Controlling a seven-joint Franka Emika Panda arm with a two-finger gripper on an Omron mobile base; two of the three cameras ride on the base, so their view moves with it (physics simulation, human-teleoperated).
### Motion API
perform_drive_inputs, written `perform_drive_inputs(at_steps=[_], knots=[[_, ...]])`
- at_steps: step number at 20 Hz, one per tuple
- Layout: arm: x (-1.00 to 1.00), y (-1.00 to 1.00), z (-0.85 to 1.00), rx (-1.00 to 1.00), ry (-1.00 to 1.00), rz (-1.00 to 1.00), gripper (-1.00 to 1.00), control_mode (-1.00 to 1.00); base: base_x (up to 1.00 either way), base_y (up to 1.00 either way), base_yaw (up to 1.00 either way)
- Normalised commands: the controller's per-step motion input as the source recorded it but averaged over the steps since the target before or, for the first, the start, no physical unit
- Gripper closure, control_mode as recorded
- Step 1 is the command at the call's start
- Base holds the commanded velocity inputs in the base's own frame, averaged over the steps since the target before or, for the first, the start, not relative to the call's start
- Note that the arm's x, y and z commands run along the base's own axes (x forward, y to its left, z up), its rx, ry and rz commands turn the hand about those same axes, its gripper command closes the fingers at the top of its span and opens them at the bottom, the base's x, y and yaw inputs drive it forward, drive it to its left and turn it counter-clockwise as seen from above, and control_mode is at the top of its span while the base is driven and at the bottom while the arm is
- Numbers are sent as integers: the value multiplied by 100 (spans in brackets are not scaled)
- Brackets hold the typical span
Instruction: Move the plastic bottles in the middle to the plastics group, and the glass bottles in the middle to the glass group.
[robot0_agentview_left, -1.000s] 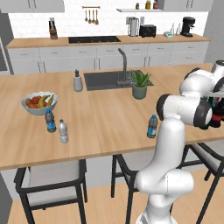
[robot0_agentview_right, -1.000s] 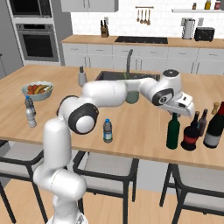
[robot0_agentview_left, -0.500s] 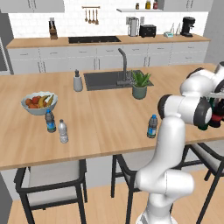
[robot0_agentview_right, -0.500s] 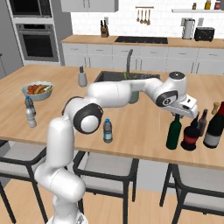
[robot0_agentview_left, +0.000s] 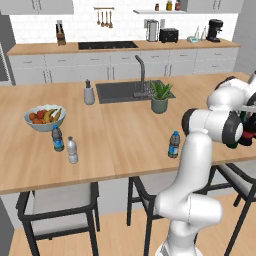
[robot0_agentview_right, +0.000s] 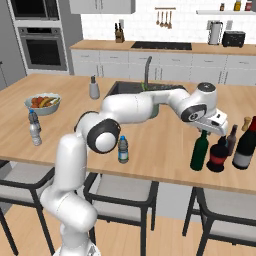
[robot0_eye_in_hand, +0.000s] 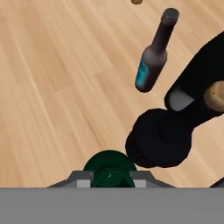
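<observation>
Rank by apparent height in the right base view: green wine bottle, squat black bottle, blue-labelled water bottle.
1. Green wine bottle, tallest.
2. Squat black bottle, shorter.
3. Blue-labelled water bottle, smallest, though it looks close to the black one.

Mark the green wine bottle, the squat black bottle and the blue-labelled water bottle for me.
green wine bottle (robot0_agentview_right: 199, 154): right base view, body.
squat black bottle (robot0_agentview_right: 218, 155): right base view, body.
blue-labelled water bottle (robot0_agentview_right: 123, 150): right base view, label.
</observation>
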Motion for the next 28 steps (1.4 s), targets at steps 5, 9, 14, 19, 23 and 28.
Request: perform_drive_inputs(at_steps=[5, 9, 14, 19, 23, 28], knots=[[0, 3, -28, 0, -1, 0, -100, -100, 0, 0, 0], [-4, 0, 2, 0, -13, 0, -100, -100, 0, 0, 0], [-9, 3, 43, 0, -24, 0, -100, -100, 0, 0, 0], [-38, 20, 72, -6, -17, 0, -100, -100, 0, 0, 0], [-65, 51, 54, -19, -4, 6, -100, -100, 0, 0, 0], [-66, 72, 29, -22, 0, 9, -100, -100, 0, 0, 0]])
